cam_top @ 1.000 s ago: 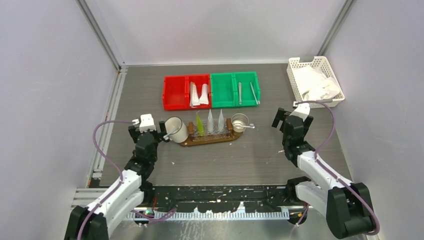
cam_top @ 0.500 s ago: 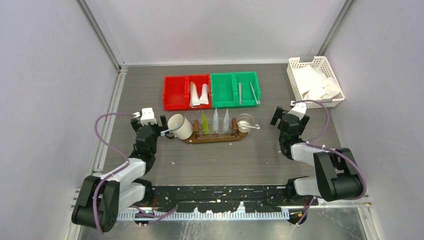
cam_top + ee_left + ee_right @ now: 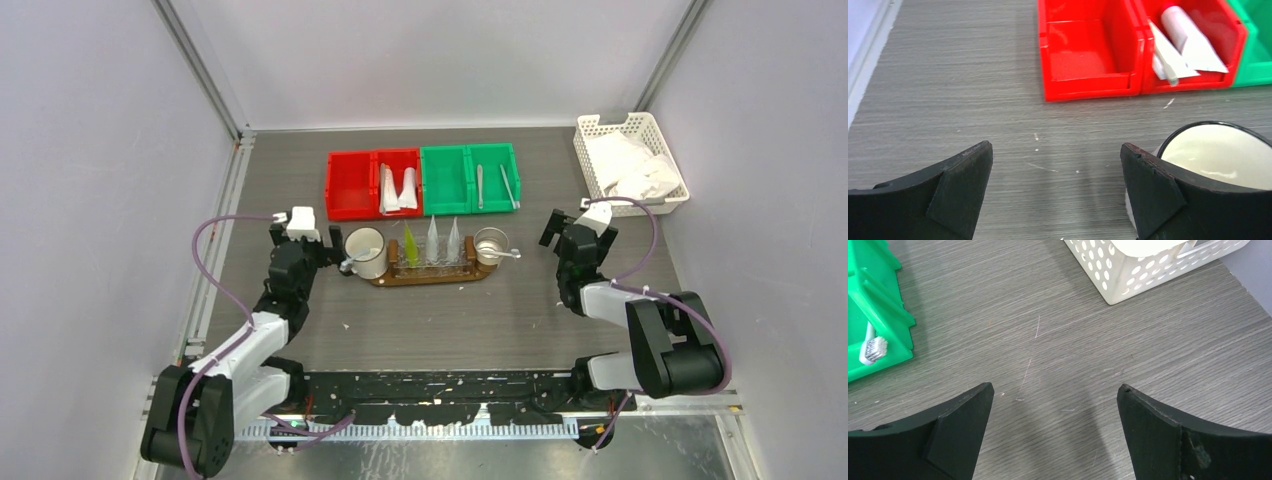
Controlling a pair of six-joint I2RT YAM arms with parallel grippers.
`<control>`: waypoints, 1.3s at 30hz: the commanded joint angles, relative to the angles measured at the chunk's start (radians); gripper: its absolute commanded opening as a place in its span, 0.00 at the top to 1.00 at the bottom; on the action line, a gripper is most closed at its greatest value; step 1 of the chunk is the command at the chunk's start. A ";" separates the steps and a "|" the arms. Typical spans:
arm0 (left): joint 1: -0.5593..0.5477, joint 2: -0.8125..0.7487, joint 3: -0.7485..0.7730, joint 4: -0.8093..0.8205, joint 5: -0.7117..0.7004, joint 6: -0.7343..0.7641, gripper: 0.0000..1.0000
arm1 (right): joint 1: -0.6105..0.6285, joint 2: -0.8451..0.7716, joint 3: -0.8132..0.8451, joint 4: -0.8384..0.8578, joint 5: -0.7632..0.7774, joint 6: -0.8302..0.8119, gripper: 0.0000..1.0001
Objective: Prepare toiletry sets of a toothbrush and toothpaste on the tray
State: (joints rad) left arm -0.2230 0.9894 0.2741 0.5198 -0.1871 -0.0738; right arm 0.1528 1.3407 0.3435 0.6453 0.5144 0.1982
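Observation:
A brown tray point(image 3: 478, 274) holds a rack with a yellow-green toothpaste tube point(image 3: 410, 244) and two whitish tubes point(image 3: 432, 238) standing upright. A white mug point(image 3: 366, 250) point(image 3: 1218, 155) stands at its left end and a metal cup point(image 3: 490, 243) at its right. More toothpaste tubes point(image 3: 398, 188) point(image 3: 1183, 45) lie in a red bin. Toothbrushes point(image 3: 480, 186) point(image 3: 872, 351) lie in a green bin. My left gripper point(image 3: 303, 243) point(image 3: 1055, 152) is open just left of the mug. My right gripper point(image 3: 568, 228) point(image 3: 1055, 390) is open over bare table right of the tray.
An empty red bin point(image 3: 350, 185) point(image 3: 1088, 55) sits beside the one with the tubes. An empty green bin point(image 3: 445, 180) is left of the one with the toothbrushes point(image 3: 873, 315). A white perforated basket point(image 3: 630, 160) point(image 3: 1148, 270) with white cloths stands at the back right.
The tray with mug, tubes and cup has shifted slightly right, and the mug looks more upright. Both arms have moved forward, their grippers a little farther from the bases. Both stay open.

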 commanded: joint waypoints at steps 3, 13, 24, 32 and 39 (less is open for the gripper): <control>-0.005 0.030 0.074 -0.018 0.149 -0.062 0.00 | -0.006 0.006 0.039 0.024 0.011 0.024 0.00; -0.006 0.041 0.092 -0.014 0.250 -0.084 0.00 | -0.006 0.020 0.058 0.004 0.009 0.022 0.00; -0.006 0.001 0.093 -0.069 0.195 -0.037 0.00 | -0.005 0.064 0.113 -0.059 -0.026 0.004 0.00; -0.006 -0.037 0.158 -0.223 0.094 -0.026 0.00 | -0.004 -0.054 0.153 -0.227 0.246 0.132 0.00; -0.006 -0.108 0.241 -0.367 0.031 -0.059 0.00 | -0.042 -0.186 0.257 -0.509 0.203 0.299 0.04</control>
State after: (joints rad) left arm -0.2268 0.9379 0.4664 0.2195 -0.1070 -0.1242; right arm 0.1345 1.2037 0.5331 0.2550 0.7090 0.3908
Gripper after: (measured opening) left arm 0.996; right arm 0.991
